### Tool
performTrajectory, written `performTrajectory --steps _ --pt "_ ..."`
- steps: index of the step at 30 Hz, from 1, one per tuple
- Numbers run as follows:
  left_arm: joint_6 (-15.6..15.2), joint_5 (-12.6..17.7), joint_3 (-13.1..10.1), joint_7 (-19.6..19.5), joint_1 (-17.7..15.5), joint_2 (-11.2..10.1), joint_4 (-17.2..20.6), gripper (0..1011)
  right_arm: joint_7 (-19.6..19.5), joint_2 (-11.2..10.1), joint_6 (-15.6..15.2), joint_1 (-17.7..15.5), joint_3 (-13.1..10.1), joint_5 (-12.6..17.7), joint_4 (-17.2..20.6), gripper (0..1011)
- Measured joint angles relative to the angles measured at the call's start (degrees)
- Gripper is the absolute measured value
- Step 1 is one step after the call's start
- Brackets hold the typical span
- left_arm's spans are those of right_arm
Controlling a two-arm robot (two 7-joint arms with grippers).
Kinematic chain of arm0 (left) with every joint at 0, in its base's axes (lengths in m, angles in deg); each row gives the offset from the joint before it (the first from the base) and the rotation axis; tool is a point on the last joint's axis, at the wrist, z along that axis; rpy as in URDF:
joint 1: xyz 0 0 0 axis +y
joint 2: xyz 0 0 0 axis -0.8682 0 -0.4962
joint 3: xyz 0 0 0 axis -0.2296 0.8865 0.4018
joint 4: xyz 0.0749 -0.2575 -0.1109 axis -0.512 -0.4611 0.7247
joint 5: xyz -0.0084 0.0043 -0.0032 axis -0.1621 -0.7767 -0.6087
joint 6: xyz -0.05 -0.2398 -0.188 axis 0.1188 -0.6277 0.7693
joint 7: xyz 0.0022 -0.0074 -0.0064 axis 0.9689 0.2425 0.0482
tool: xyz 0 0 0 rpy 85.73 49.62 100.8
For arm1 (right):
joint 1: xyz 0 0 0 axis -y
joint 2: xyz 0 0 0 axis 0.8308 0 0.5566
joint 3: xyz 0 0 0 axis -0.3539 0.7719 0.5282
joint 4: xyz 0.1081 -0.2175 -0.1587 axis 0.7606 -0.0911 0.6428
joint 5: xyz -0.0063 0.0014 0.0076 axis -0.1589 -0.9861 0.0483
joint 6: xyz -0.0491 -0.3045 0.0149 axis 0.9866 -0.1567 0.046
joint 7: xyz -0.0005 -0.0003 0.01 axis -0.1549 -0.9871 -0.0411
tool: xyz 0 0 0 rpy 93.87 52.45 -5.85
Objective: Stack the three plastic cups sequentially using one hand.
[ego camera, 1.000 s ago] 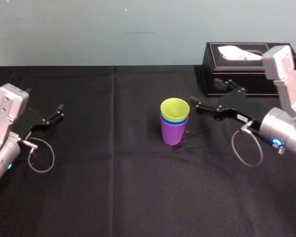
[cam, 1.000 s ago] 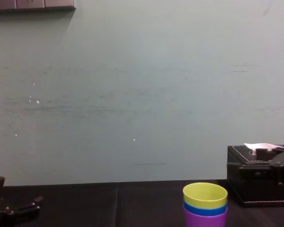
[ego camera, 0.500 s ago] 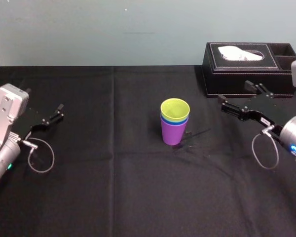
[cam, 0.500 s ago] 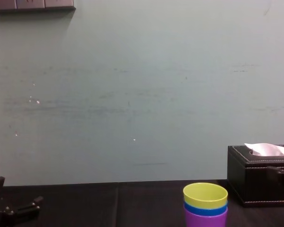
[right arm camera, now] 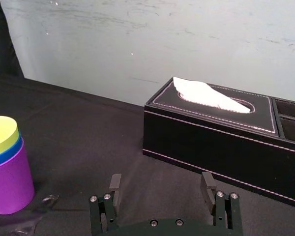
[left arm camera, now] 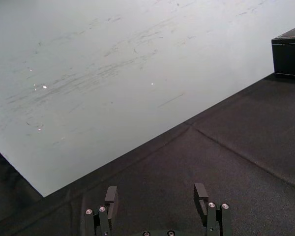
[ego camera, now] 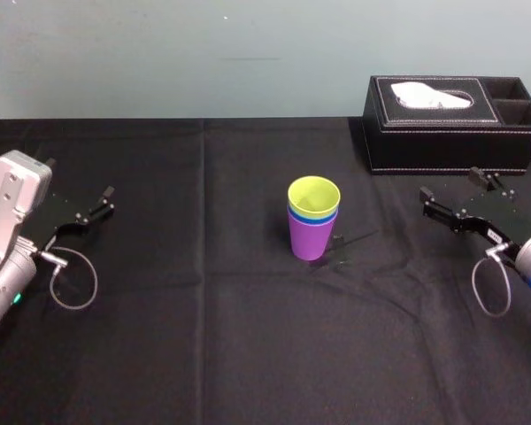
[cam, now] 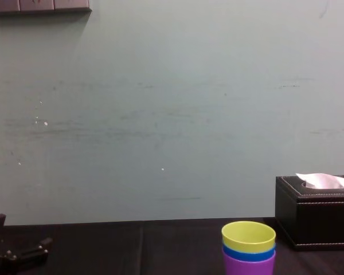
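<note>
Standing upright near the middle of the desk (ego camera: 203, 354) are three plastic cups nested into one stack. The purple cup (ego camera: 311, 239) is at the bottom and rests on the black cloth (ego camera: 159, 292) that covers the desk. The blue cup (ego camera: 320, 217) sits inside it, showing as a thin band at the rim. The yellow-green cup (ego camera: 314, 197) sits inside the blue one, its round mouth open to the top. All three are plain and tapered, wider at the rim.

At 3 o'clock from the stack, well apart from it, the right claw (ego camera: 449, 183) hovers over the cloth with its long black fingers spread wide, holding nothing. At 2 o'clock, a black tissue box (ego camera: 434, 133) with pale stitching stands by the far edge, a white tissue (ego camera: 429, 94) poking from its slot. At 9 o'clock, near the desk's edge, the left claw (ego camera: 78, 177) is parked, its fingers also wide and empty. Bare cloth lies between the stack and each claw. A pale wall (ego camera: 248, 53) rises behind the desk.
</note>
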Motion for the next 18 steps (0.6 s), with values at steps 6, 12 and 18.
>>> performTrajectory --steps 6,12,18 --pt "0.0 0.0 0.0 0.0 0.0 0.0 0.0 1011 0.0 0.0 0.0 0.0 0.0 0.0 0.1 1003" --pt "0.0 0.0 0.0 0.0 0.0 0.0 0.0 1011 0.0 -0.1 0.0 0.0 0.0 0.1 0.3 1003" --pt "0.0 0.0 0.0 0.0 0.0 0.0 0.0 1011 0.0 -0.1 -0.1 0.0 0.0 0.2 0.4 1003"
